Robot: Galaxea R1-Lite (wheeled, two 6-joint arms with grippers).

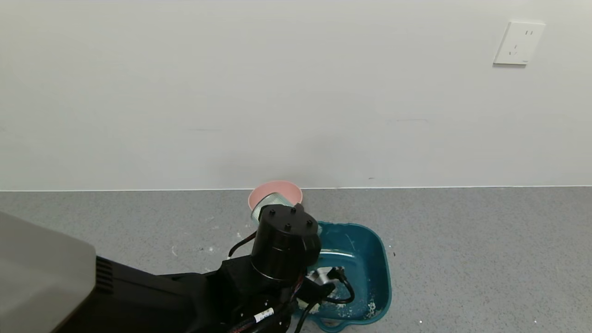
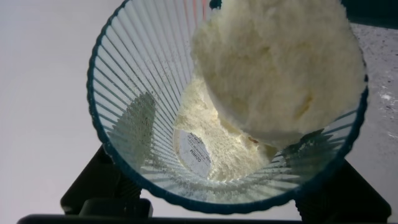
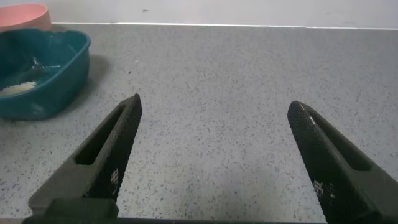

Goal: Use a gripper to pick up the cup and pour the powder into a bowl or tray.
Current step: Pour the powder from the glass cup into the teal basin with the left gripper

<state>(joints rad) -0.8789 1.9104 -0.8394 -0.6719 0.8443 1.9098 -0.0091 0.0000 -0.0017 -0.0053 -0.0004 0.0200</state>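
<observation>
My left gripper [image 1: 277,217] is clamped on the cup [image 1: 270,204], tipped on its side over the teal tub [image 1: 370,259] near the counter's far edge, beside the pink bowl [image 1: 275,190]. The powder [image 2: 273,68] has caked into one lump; I judge it could drop all at once, puff out and scatter past the tub rim. Only my left wrist view shows that lump; the head view hides it behind my wrist. My right gripper [image 3: 211,155] hangs open over bare counter, well apart.
</observation>
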